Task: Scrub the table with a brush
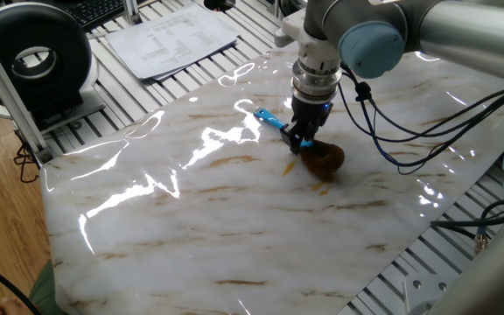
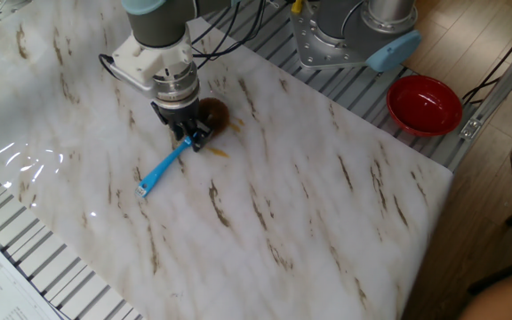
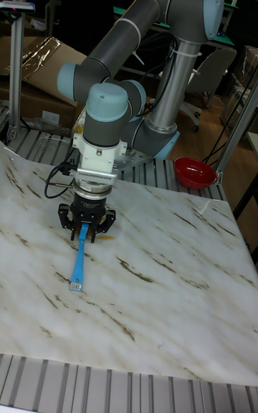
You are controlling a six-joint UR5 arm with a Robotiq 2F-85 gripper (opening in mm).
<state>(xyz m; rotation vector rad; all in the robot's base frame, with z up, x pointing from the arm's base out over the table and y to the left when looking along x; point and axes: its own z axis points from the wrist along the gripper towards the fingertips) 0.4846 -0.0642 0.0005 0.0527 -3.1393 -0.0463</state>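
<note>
Blue handle clamped close to the head, brown head pressed on the marble.

The gripper [image 2: 188, 136] is closed on the thin blue handle of the brush [image 2: 164, 166] just beside the fuzzy brown head [image 1: 322, 159], which rests on the table [image 2: 327, 213] at an orange-brown stain; the handle's free end points away from the arm. The brush is judged light, the plastic handle stiff and possibly slippery, the head soft and yielding. A hold near the head is judged best, since little leverage is left to twist it. A red bowl [image 2: 425, 104] stands well apart, beyond the table's edge.
</note>
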